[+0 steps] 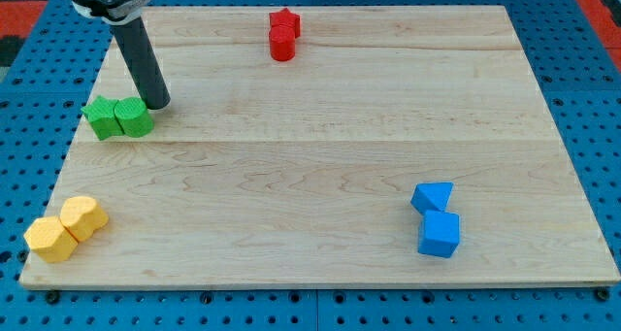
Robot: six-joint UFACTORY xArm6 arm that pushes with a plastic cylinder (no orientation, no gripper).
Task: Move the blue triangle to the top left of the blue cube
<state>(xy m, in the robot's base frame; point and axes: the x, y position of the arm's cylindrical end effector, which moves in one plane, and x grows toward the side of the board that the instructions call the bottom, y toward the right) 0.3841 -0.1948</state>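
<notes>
The blue triangle [432, 196] lies at the view's lower right, touching the top left of the blue cube [440, 234] just below it. My tip [158, 105] is far away at the view's upper left, right beside the upper right of the green round block [134, 117]. The dark rod rises from there to the view's top left.
A green star block [101, 116] touches the green round block on its left. A red star [284, 22] and a red round block [281, 45] sit at the top centre. Two yellow blocks [65, 228] sit at the lower left corner of the wooden board [310, 147].
</notes>
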